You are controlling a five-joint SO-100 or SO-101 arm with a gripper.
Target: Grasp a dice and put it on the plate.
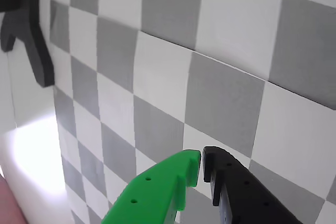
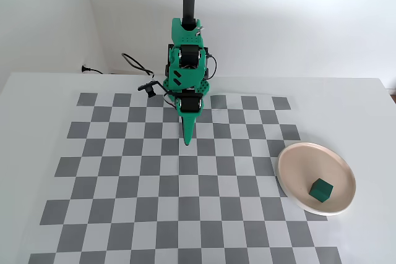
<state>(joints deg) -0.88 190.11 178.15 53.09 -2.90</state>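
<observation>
Fixed view, nearest first. The plate (image 2: pixel 288 180), pale pinkish-beige with a lighter rim, lies at the lower right of the frame on the edge of the checkered worktop (image 2: pixel 124 183). It holds one thing only: the dice (image 2: pixel 322 190), a small dark green cube resting inside the plate, right of its centre and toward the lower rim, apart from the rim itself. By the look of it, the placing is already done.

Farther back, at upper centre of the frame, stands the green arm (image 2: pixel 185 75), folded and pointing down, with the hand (image 2: pixel 186 142) close above the worktop. The dice lies to the lower right of the hand, well apart from it, with several checker squares between them. A cube has no long axis, so approach direction would matter little.

Wrist view. The hand (image 1: pixel 202 167) enters from the bottom edge: its green finger (image 1: pixel 157 190) and its black finger (image 1: pixel 241 192) are pressed nearly together, with only a thin gap at the tips, and nothing is held between them. Mostly checker squares lie beyond; neither dice nor plate appears here.
</observation>
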